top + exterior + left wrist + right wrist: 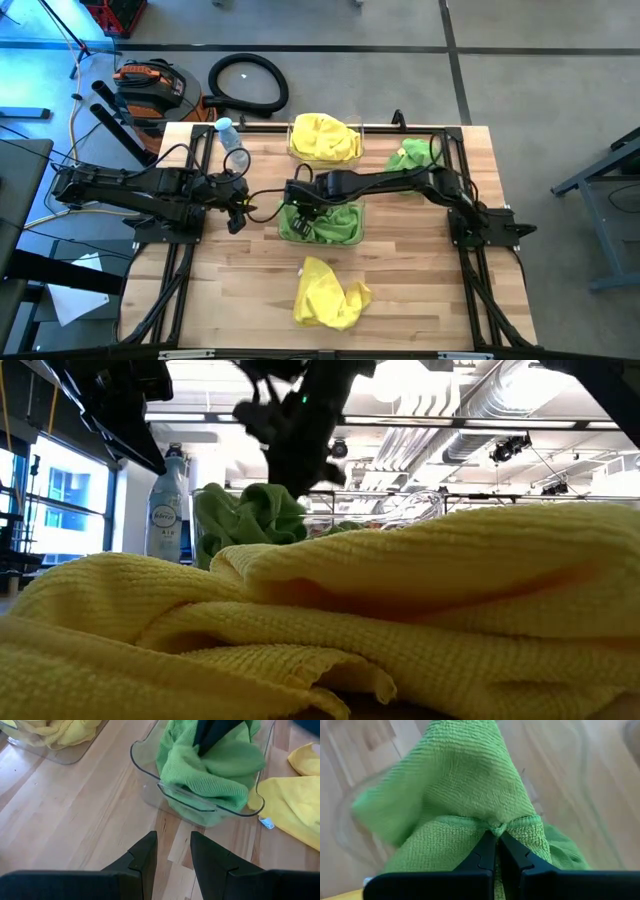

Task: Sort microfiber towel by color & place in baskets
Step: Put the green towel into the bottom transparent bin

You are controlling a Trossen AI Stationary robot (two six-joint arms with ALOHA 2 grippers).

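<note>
Two clear baskets sit mid-surface, one beyond the other. The nearer basket holds a green towel, and the right hand is down in it at the basket's left end, its fingers pinched tight on a fold of that green cloth; the right wrist view shows the fabric bunched at the closed fingertips. The farther basket is filled with a yellow towel. A second green towel lies loose on the wooden surface to the right of the far basket, partly under the right arm. Another yellow towel lies crumpled near the front edge, filling most of the low view. The left hand waits just left of the green basket, its fingers parted with a narrow gap and holding nothing. A clear bottle with a blue cap stands at the far left of the surface.
</note>
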